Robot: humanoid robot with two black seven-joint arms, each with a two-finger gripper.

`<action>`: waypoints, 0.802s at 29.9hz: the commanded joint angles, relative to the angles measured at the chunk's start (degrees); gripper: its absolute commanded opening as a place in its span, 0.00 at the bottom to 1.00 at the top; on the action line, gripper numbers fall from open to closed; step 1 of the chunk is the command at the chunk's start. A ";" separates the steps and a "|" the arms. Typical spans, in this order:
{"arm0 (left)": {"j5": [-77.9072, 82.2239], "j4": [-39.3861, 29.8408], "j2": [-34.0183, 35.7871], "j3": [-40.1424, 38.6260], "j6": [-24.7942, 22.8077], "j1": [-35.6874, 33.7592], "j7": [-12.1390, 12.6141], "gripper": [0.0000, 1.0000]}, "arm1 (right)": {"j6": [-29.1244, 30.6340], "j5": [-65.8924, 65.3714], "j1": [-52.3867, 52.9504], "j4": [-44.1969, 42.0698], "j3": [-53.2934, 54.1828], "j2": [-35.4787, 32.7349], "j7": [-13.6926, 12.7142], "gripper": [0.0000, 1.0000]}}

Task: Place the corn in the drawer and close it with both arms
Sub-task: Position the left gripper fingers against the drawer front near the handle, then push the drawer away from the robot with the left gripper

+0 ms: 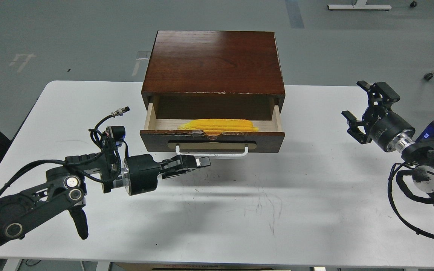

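Left end effector [198, 162] seemingly closed near drawer [212, 140]; right end effector [358, 103] spread, empty.

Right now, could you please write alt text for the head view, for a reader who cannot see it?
A yellow corn lies inside the open drawer of a dark wooden box on a white table. The left gripper points at the drawer front just below its white handle, fingers close together, while the right gripper hangs open, far to the right.
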 commanded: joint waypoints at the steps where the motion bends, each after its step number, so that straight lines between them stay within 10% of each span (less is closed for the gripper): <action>1: -0.03 0.29 -0.04 0.00 0.08 0.00 0.24 0.00 | 0.00 0.00 -0.14 0.00 0.00 0.07 -0.02 0.99; 24: -0.12 7.06 -4.52 -2.64 0.00 -1.76 0.15 0.00 | 0.00 0.00 -1.63 0.00 0.00 0.07 -0.02 0.99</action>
